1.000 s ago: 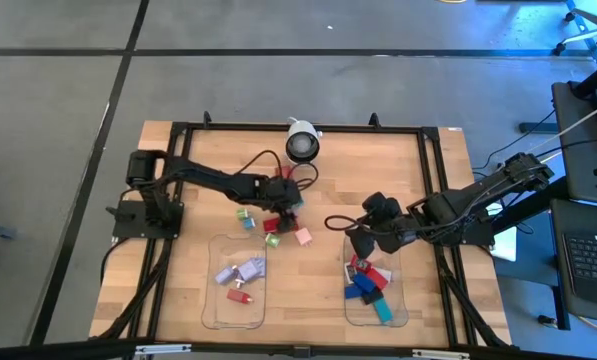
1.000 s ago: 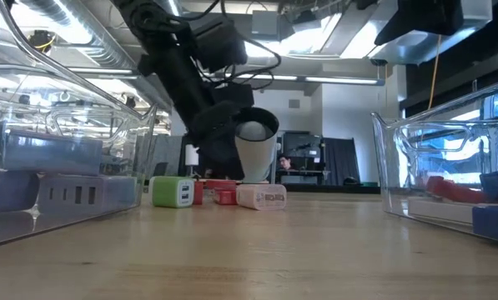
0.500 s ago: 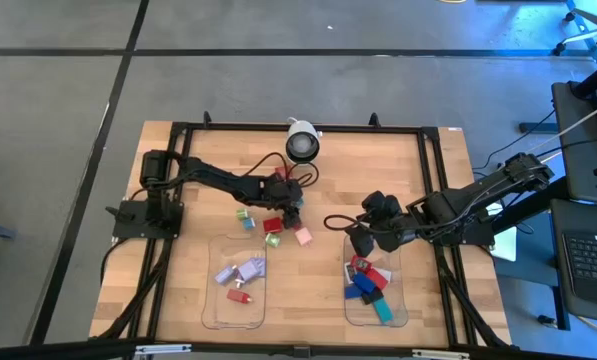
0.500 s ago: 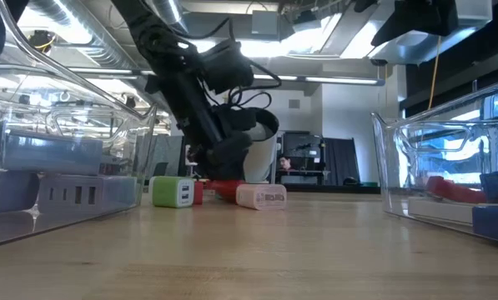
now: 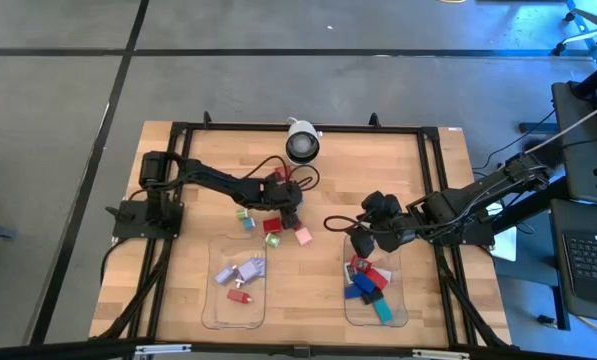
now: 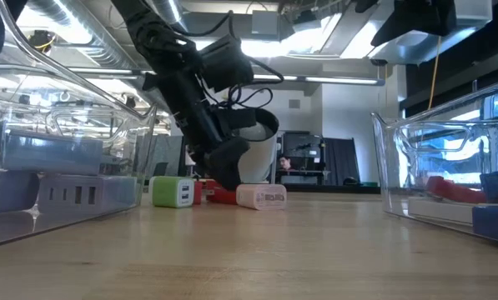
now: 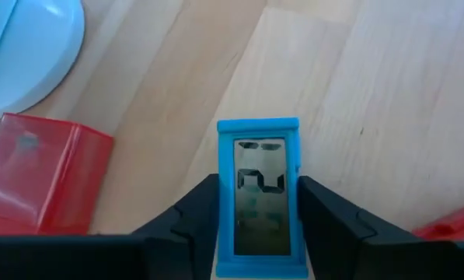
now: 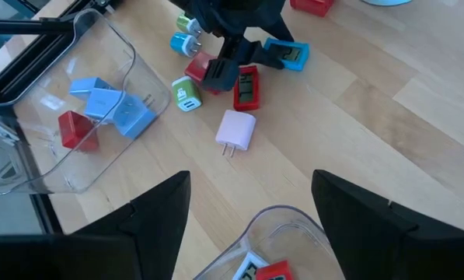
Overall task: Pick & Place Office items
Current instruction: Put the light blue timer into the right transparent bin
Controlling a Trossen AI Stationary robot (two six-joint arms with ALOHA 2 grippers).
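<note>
A: Left gripper is clamped on the blue digital clock, low on the wooden table among the loose office items.

B: Right gripper hangs wide over its clear tray; grey floor around.

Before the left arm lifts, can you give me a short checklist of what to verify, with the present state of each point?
1. Left gripper around the blue clock-like item: ok, one finger on each side of it.
2. Item centred between the fingers: ok in the left wrist view.
3. Firm hold: cannot tell; the item still lies on the table.
4. Neighbours clear of the grip: ok; the red block lies apart to one side.
5. Left clear tray has room: ok, only a few items inside.
6. Right gripper out of the way: ok; it hangs open above the right tray.
</note>
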